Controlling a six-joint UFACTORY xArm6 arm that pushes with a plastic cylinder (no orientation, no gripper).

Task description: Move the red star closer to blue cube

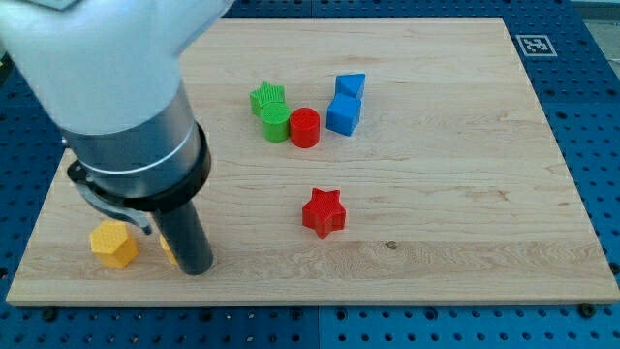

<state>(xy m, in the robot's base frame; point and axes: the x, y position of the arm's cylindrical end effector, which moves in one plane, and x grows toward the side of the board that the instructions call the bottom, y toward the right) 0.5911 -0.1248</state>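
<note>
The red star (323,212) lies on the wooden board (455,165), a little below the middle. The blue cube (343,113) sits well above it, near the view's top centre, with a second blue block (350,86) touching its upper side. My tip (196,268) rests on the board at the lower left, far to the left of the red star and a little below its level. The arm's grey body fills the upper left corner and hides that part of the board.
A red cylinder (304,127) stands just left of the blue cube. A green cylinder (276,122) and a green star (267,98) sit left of that. A yellow hexagonal block (114,243) lies left of my tip; a yellow piece (169,251) peeks out beside the rod.
</note>
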